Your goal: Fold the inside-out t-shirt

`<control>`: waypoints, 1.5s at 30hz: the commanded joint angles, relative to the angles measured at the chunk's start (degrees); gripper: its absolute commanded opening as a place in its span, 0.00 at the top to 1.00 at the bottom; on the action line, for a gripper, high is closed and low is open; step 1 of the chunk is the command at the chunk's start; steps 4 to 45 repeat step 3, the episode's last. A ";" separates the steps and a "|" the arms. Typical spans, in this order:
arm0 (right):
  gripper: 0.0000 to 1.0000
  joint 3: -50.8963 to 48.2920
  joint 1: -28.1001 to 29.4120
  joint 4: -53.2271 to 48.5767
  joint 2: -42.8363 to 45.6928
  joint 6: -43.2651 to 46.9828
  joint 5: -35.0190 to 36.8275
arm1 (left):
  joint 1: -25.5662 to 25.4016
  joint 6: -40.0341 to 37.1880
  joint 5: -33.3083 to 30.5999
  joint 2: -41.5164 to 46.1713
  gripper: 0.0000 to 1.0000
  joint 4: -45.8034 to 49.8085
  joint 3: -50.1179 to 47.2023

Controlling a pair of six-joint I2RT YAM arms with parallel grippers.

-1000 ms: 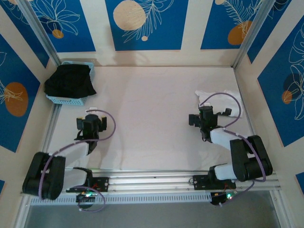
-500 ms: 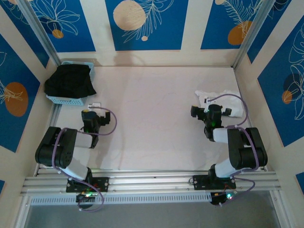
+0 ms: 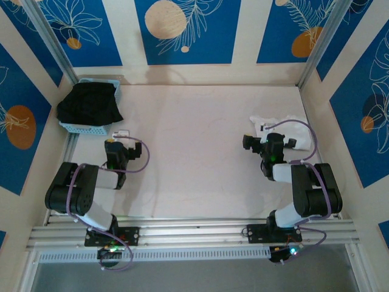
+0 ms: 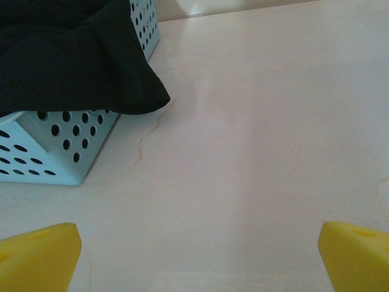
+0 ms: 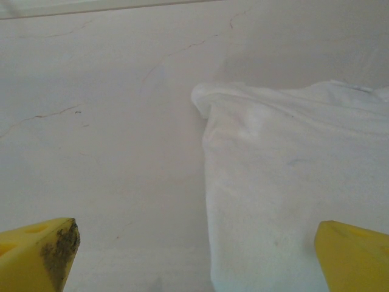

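Tucked in only slightly since a second ago: folded up tight over the bases on both sides.

Starting at the right gripper (image 3: 270, 140): spread wide apart, clamped on nothing, yellow fingers (image 5: 36, 252) sitting in the two bottom corners of the wrist view, with a dark smudge on the left tip. Poised right at the near edge of the crumpled white cloth inside-out t-shirt (image 3: 285, 129). Through the wrist camera, finding that cloth (image 5: 285, 182) straight ahead and off to the right, running from the middle of the gap across to the right finger and past it. In front of the left finger, just pale bare tabletop (image 5: 103, 140) with a few thin cracks. Cannot tell whether either pad touches the fabric. From above, placing the shirt bunched at the right side of the table, close to the right wall and well apart from everything on the left.

Across to the left gripper (image 3: 120, 141): likewise wide apart, gripping nothing, hanging over bare table. Just ahead and to its left, meeting the light-blue perforated plastic basket (image 4: 67, 152), with a black cloth garment (image 4: 67, 55) heaped inside and drooping over the rim, up in the far-left corner.
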State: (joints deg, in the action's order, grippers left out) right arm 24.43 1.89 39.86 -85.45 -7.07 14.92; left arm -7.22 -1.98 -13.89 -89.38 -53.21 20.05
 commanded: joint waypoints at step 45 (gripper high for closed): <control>0.01 1.24 -0.01 1.91 -0.06 -0.14 -0.59 | 0.77 -0.42 0.97 0.00 0.00 -2.12 0.58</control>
